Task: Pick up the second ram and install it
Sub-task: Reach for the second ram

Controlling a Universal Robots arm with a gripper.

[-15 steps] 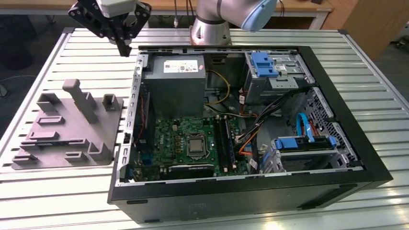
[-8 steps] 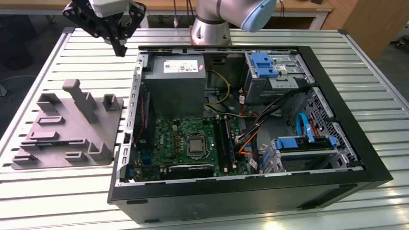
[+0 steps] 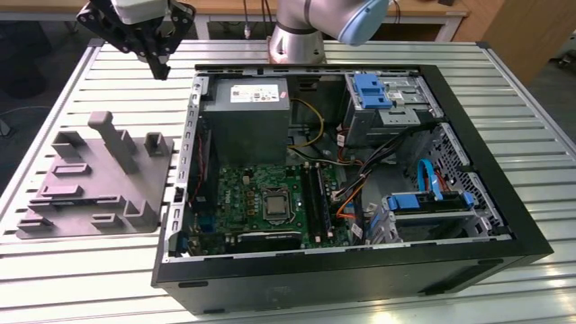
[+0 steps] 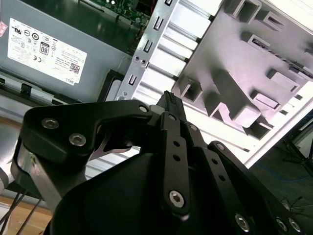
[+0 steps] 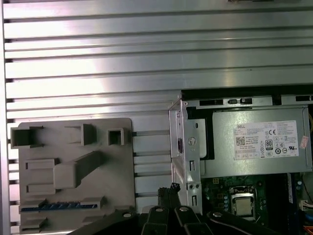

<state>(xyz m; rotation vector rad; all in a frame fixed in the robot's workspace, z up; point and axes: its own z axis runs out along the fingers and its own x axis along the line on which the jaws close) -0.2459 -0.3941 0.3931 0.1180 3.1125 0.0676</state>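
The second ram (image 5: 61, 205) is a thin blue strip lying in a slot of the grey holder block (image 5: 73, 142), at the block's end away from the arm's base. My gripper (image 3: 162, 69) hangs high over the table's far corner on the exterior view's left, beyond the holder block (image 3: 90, 182) and outside the computer case (image 3: 360, 263). Its black fingers (image 5: 168, 192) meet at the tips with nothing between them, as the second wrist view also shows on the gripper (image 4: 168, 100). The green motherboard (image 3: 261, 196) lies open inside the case.
A grey power-supply box (image 3: 245, 118) sits at the case's far end, with blue drive brackets (image 3: 371, 91) to the exterior view's right and loose cables (image 3: 360, 175) in between. The slatted metal table (image 3: 117, 61) surrounds case and block. The arm's base (image 3: 297, 34) stands behind the case.
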